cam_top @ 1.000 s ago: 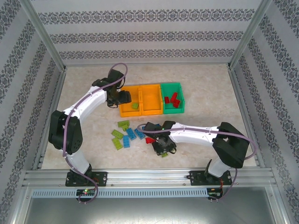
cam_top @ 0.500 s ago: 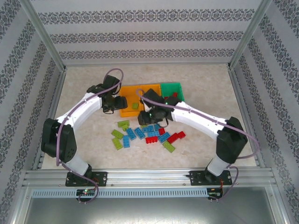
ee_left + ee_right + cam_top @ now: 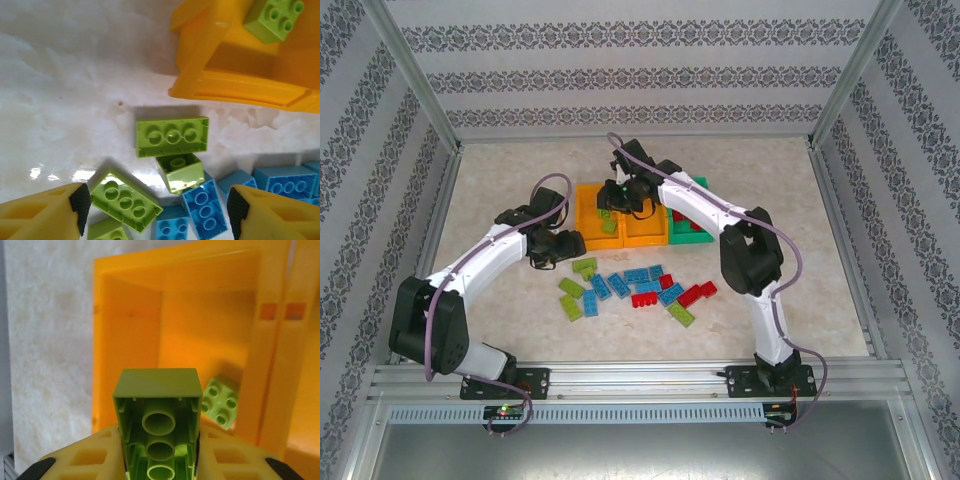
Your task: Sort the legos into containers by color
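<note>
Nearest me, the loose legos (image 3: pixel 635 290) lie scattered on the worktop (image 3: pixel 770 200) in front of the bins. Lime pieces are to the left, blue in the middle and red to the right, with one more lime piece at the near right edge of the scatter.

My left claw (image 3: pixel 156 212) hangs low over the left end of that scatter, its fingers (image 3: pixel 77 205) spread wide with nothing gripped between them. Under it, a long lime brick (image 3: pixel 172 136) lies hollow side up near the corner of the left orange bin (image 3: pixel 235 75), not touching it. Blue pieces crowd in at the lower right of the wrist view.

Beyond the scatter the three bins stand side by side: the left orange one, the middle orange bin (image 3: pixel 645 232) and the green bin (image 3: pixel 688 238).

My right claw (image 3: pixel 159 462) is above the left orange bin, pinching a held lime brick (image 3: pixel 157 410) by its sides, hollow underside towards the wrist camera. Below it a small lime brick (image 3: pixel 221 403) rests studs up on the bin floor.

The green bin seems to hold red pieces, though my right arm covers most of it.
</note>
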### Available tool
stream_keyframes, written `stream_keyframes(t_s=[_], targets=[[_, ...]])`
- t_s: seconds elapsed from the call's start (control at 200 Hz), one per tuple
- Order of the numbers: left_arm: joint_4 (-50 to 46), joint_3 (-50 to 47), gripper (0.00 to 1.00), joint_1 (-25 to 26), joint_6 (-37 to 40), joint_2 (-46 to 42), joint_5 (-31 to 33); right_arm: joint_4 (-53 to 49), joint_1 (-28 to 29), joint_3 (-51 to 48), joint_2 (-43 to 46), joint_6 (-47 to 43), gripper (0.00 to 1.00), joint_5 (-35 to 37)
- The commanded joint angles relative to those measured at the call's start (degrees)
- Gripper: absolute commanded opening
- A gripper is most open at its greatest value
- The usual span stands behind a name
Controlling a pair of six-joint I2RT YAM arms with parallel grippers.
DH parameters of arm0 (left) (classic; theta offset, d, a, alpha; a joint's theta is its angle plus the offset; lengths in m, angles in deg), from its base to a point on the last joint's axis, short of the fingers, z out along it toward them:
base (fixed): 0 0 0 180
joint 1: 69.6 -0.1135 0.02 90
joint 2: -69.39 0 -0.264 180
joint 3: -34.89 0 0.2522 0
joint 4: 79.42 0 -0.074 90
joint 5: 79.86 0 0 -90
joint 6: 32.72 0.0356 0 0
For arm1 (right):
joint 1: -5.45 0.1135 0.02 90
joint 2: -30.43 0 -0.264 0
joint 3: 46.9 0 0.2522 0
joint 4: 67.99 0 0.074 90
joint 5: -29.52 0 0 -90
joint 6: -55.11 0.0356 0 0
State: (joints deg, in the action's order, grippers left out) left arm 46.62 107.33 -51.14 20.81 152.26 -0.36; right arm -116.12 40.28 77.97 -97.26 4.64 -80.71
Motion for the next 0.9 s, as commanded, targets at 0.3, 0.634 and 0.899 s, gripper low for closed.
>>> stream_keyframes(t_s=[0.3, 0.634, 0.899], targets=[[-1.4, 2.0, 0.73, 5.0, -6.3, 6.8, -4.7, -2.5, -0.1, 6.4, -4.0, 2.6, 0.53, 1.0], [-2.0, 3.6, 0.67, 6.1, -8.1, 10.6, -5.1, -1.1, -0.5, -2.7, 5.4, 1.0, 0.61, 4.3], [-2.4, 3.8, 0.65, 6.3, -8.4, 13.2, -5.2, -0.4, -4.3, -21.5, 21.8, -0.9, 0.63, 12.5]])
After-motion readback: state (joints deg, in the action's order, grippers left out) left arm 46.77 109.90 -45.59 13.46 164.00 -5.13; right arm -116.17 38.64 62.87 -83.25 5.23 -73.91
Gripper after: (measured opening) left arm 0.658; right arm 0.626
